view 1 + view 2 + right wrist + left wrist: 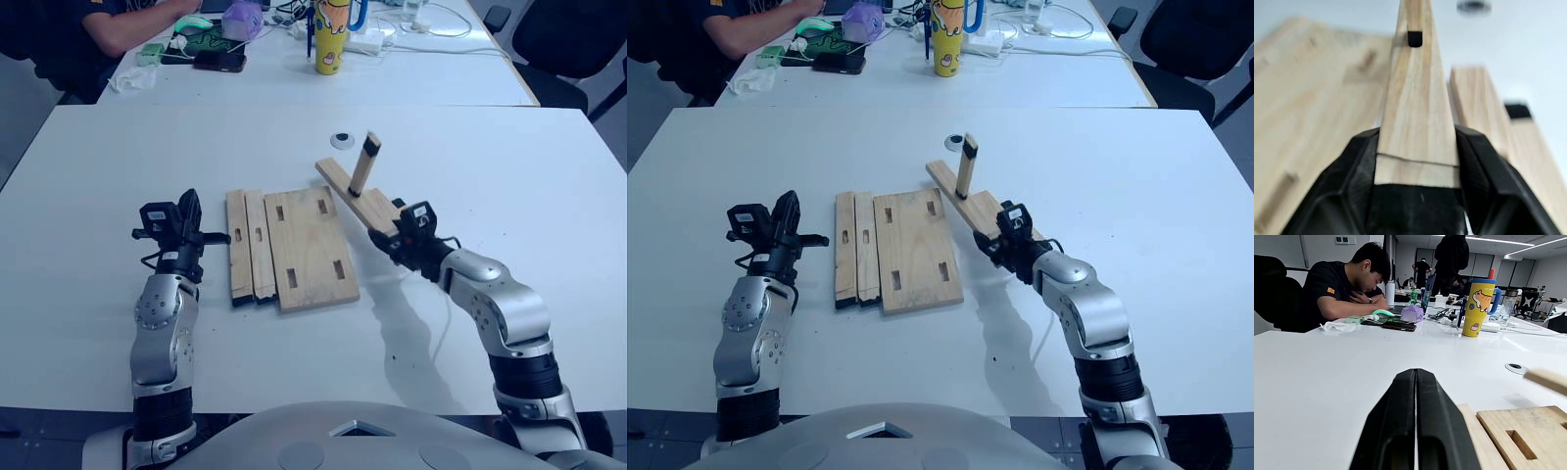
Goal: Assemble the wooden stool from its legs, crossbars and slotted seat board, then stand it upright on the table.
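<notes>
Matt bare-wood seat board (309, 245), smooth white table (509, 176).

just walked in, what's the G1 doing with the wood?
The right gripper is shut on one end of a plank that has a crossbar sticking up from it, just right of the seat board. The left gripper is shut and empty, beside two slotted strips lying flat left of the board. The stool is not yet assembled.
</notes>
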`<state>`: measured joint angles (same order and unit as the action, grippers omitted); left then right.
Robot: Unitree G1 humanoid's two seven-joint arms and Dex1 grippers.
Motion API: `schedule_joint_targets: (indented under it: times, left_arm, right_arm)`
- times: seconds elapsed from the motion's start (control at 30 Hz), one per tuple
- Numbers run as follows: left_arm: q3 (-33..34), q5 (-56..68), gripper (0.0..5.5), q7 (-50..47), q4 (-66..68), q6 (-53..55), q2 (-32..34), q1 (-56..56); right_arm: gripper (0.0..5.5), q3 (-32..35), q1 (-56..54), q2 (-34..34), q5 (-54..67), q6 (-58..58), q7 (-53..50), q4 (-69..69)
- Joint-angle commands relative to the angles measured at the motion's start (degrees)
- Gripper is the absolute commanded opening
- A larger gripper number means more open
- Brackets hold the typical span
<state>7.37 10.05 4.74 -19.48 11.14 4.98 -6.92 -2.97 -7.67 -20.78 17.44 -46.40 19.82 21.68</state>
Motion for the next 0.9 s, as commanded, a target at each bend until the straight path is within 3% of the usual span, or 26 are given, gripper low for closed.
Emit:
schedule_joint_targets:
  times: [0.03,0.23,0.43,0.5,0.63,0.9]
  left_arm:
    - [0.0,0.1,0.00,0.1,0.2,0.0,0.1,0.7]
    - [0.3,3.4,0.00,0.9,-0.3,2.1,-0.8,1.9]
    - [4.9,38.6,0.00,2.4,-6.5,19.6,-5.5,6.2]
    - [6.6,47.2,0.27,-0.3,-6.6,22.7,-6.1,7.9]
    - [8.9,57.7,0.93,-5.5,-4.9,24.7,-6.3,10.5]
    - [9.3,67.7,0.97,-10.2,-2.8,24.7,-5.7,14.7]
  right_arm:
    - [2.08,1.1,-1.3,0.0,0.0,2.8,0.8,-1.1]
    - [2.08,2.7,-2.8,2.5,2.3,9.9,2.9,0.1]
    - [2.08,0.7,-3.7,0.7,4.1,17.9,11.7,0.4]
    - [2.08,0.4,-3.6,0.6,4.6,19.1,13.5,0.3]
    - [2.08,0.0,-2.9,0.5,5.0,21.5,16.4,1.1]
    - [2.08,-1.0,-2.5,-0.5,4.9,24.4,20.0,1.3]
